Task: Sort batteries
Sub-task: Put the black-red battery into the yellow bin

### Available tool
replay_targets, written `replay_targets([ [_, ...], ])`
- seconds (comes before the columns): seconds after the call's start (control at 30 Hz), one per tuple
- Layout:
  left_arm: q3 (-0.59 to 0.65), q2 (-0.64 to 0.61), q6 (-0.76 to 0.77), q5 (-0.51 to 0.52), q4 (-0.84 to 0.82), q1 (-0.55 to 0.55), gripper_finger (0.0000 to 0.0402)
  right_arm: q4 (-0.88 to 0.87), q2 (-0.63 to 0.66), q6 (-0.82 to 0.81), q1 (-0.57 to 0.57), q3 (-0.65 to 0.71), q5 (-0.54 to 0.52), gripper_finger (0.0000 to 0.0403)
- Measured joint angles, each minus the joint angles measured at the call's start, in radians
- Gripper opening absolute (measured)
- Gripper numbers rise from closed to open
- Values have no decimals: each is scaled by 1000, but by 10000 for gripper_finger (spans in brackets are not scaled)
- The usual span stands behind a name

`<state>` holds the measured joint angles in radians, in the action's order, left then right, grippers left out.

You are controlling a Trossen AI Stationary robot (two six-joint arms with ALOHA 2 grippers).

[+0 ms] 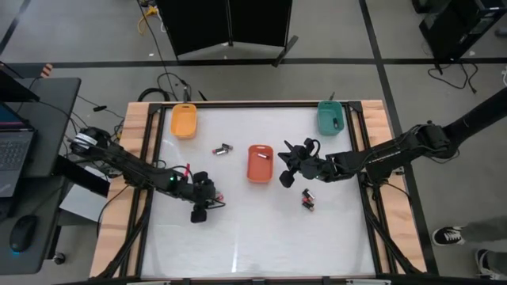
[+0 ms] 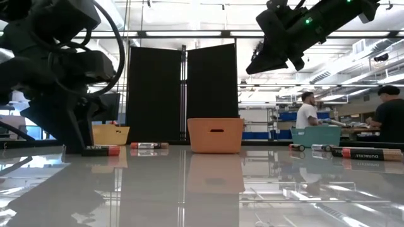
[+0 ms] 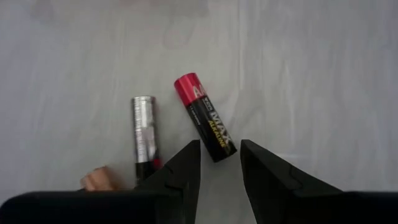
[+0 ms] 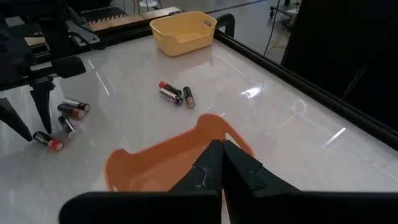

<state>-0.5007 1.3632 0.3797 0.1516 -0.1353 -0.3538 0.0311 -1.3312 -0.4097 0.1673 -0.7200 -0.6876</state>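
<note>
Red-capped battery [image 3: 204, 117] before left jaws

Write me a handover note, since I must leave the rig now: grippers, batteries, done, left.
Left gripper: open, low over the table, red-and-black battery at its fingertips, silver battery beside it.
Right gripper: shut, nothing seen in it, above the red-orange tray.
Loose: three between yellow tray and red-orange tray, another three near the right arm.
Done: apparently one cell each in the red-orange and teal tray.
Left: all loose cells.
</note>
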Motion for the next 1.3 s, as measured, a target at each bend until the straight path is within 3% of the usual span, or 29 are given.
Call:
replay_targets([
  [0.63, -4, 66, 130, 39, 42, 0, 118, 6, 0, 12, 0, 0, 0, 11],
  [0.87, -4, 66, 112, 59, 42, 0, 50, 12, 0, 20, 0, 0, 0, 11],
  [0.93, -4, 66, 99, 56, 43, 0, 46, 13, 0, 20, 0, 0, 0, 11],
  [1.2, -57, -29, 43, 89, -37, 5, 46, 13, 0, 20, 3, 0, 0, 11],
  [1.3, -93, -87, 39, 111, -143, 24, 46, 13, 1, 20, 3, 0, 0, 11],
])
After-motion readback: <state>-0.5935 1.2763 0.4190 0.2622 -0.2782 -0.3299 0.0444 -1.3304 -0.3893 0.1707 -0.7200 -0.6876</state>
